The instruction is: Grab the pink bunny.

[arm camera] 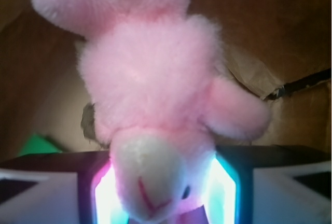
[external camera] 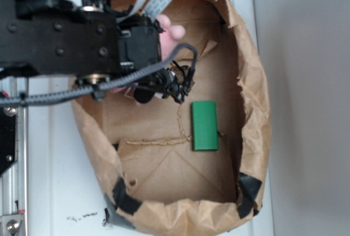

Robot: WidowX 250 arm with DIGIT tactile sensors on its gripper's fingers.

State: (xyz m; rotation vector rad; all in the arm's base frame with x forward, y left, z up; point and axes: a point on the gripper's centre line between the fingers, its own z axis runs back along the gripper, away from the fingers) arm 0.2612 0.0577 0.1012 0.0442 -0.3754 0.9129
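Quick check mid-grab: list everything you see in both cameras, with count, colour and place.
pink bunny: one, pale pink with a whitish face, head between the gripper's lit fingers; in the exterior view only a pink bit shows past the arm at the bag's upper left.
green block: one, green, flat on the bag floor, right of centre.
paper bag: one, brown, lying open on the white surface, black tape at its lower corners.
brown lump: one, partly hidden behind the bunny.
gripper: one, black, closed on the bunny's head.
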